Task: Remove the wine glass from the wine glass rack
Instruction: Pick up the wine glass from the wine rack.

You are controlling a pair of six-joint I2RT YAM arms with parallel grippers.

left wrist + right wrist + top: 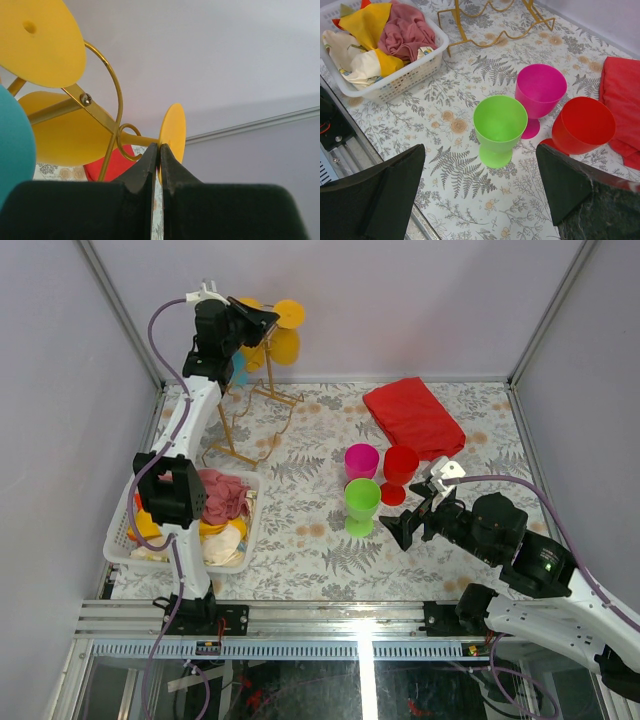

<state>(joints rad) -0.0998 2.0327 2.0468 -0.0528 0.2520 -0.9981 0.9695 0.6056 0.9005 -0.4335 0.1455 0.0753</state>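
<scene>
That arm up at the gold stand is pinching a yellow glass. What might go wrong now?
The left gripper pinches only the thin foot rim of the yellow wine glass, so it may slip. Its stem sits in a curl of the wine glass rack; pulling askew could tip the rack or knock the teal glass beside it.

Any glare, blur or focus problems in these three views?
Top external: even soft light, faint shadows, one bright glare streak on the front panel below the table. Left wrist: left gripper close up, dark and soft; teal glass blurred; yellow wine glass foot sharp. Right wrist: green cup crisp, no glare.
</scene>
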